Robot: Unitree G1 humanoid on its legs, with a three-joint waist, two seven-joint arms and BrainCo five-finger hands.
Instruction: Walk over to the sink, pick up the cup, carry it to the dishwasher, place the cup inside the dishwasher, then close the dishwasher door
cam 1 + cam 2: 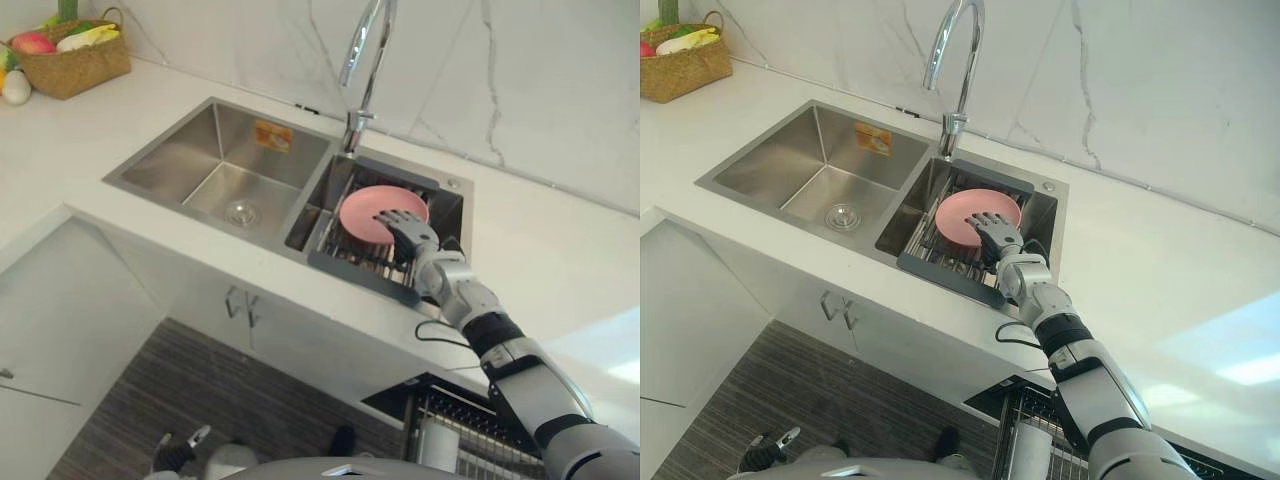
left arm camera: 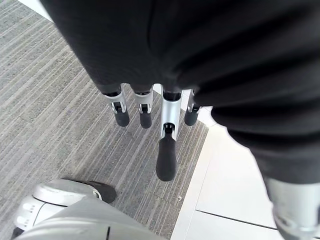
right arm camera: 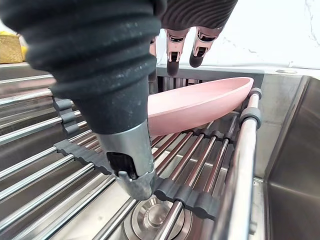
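Shallow round pink dish [image 1: 362, 212], in place of a cup, lying in the right basin of the double stainless-steel sink [image 1: 215, 165] on a dark-framed rack of steel rods [image 3: 190, 160]. The dish faces hollow side up and appears slightly tilted, one edge raised against the rack's side rail. Being round, it has no distinct long axis; seen edge-on in the right wrist view, its rim line spans across the rods.

The right hand [image 1: 405, 228] reaches over the front edge of the sink and sits above the near part of the dish. Its fingers [image 3: 173, 50] extend nearly straight just over the rim, and its thumb [image 3: 130, 160] hangs lower on the near side, above the rods. The dish lies between them, with no finger curled round it; contact cannot be told.

The left hand [image 2: 165, 125] hangs over the grey striped floor [image 2: 60, 125], fingers straight, holding nothing.

A curved chrome tap [image 1: 362, 50] rises behind the basins. A woven basket [image 1: 75, 60] of produce stands on the white worktop [image 1: 560, 260], well apart.
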